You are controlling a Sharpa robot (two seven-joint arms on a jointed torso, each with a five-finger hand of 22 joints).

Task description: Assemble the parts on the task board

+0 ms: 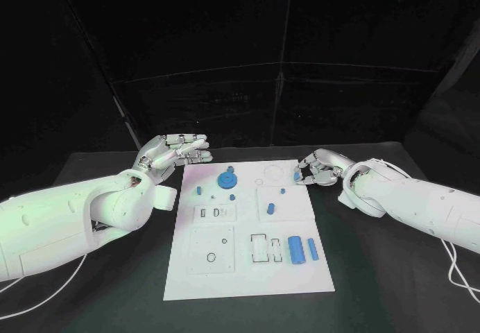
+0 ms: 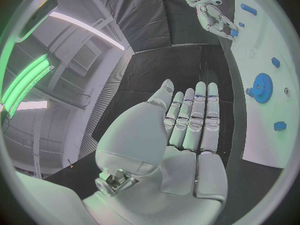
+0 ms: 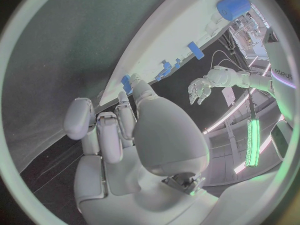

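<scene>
The white task board lies in the middle of the black table. A blue gear stands near its far edge, and a blue cylinder lies beside a short blue bar near the right edge. My right hand hovers at the board's far right edge and pinches a small blue part between thumb and finger; the part sits at its fingertips. My left hand is at the far left corner with its fingers stretched out and nothing in it.
More small blue parts lie on the board among cut-out slots. The gear shows beyond my left fingers. Dark table runs along both sides of the board, and a white cable trails at the right.
</scene>
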